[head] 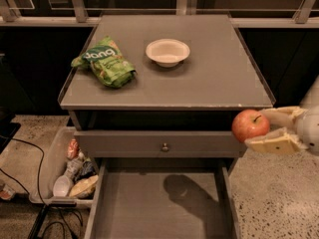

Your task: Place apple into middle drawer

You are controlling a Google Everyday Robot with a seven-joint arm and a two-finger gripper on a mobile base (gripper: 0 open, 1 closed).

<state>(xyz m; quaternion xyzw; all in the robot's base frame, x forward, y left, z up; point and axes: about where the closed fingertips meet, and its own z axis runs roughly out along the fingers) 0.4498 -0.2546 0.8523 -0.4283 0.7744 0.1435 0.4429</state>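
My gripper point(266, 129) comes in from the right edge, its pale fingers shut on the apple point(249, 125), a round red apple with a short dark stem. The apple hangs in the air just off the cabinet's front right corner, below the top's edge. The middle drawer point(162, 208) is pulled open below, wide and grey with a flat floor; the apple's shadow falls on its right half. The apple is above and slightly right of the drawer's right wall.
On the cabinet top point(219, 78) lie a green snack bag point(104, 61) and a white bowl point(167, 51). A shut drawer front with a small knob point(164, 147) sits above the open drawer. A bin of items point(70, 171) and cables stand on the floor at left.
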